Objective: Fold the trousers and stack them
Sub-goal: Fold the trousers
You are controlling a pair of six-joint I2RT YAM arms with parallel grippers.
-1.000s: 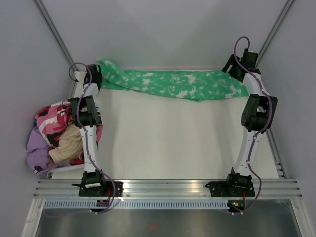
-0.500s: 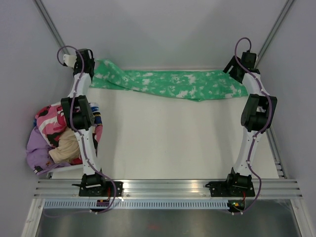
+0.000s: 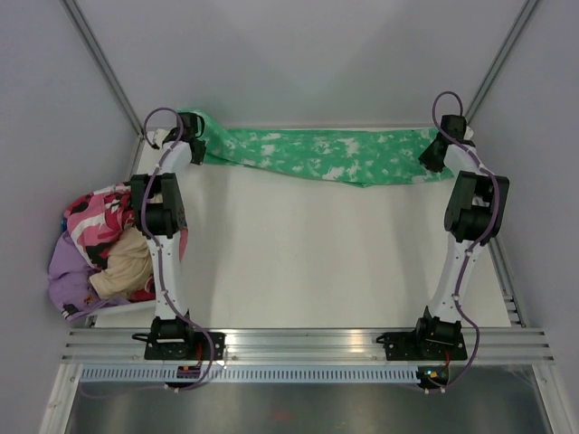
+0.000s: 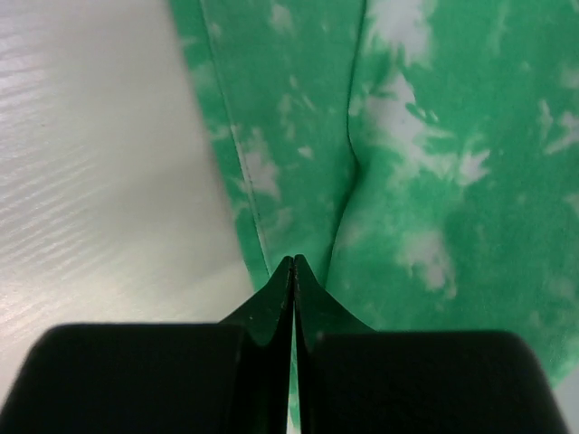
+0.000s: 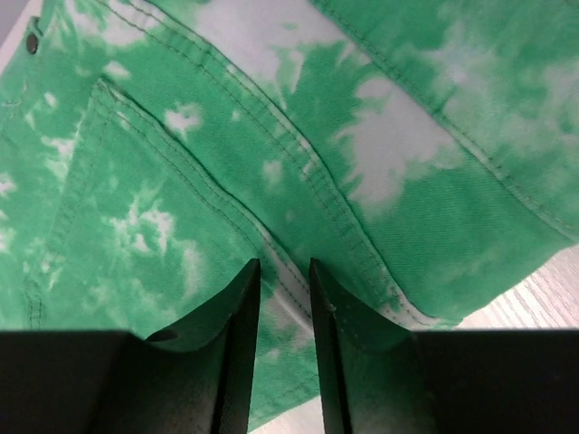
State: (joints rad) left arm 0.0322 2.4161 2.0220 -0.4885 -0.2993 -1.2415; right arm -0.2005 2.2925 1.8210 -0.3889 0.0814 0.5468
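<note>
**A:** What is hidden in the top view?

**B:** Both sets of fingertips are masked by the wrists. The left hand [image 3: 193,147] is placed at the upper left and the right hand [image 3: 432,158] at the upper right. The trousers [image 3: 317,155] are stretched between them along the far edge of the counter [image 3: 308,262]. A heap of clothes [image 3: 109,244] is partly covered by the left arm.

**A:** What is changed?

**B:** The left hand has been drawn inward and the right hand lowered onto the cloth.

**A:** And the left wrist view?

**B:** The hand is shut, empty, over the green, white-mottled hem, and creases are gathered toward the tips.

**A:** The right wrist view?

**B:** A stitched ridge lies in the narrowed gap. A small dark button [image 5: 33,42] is seen at the upper left.
</note>
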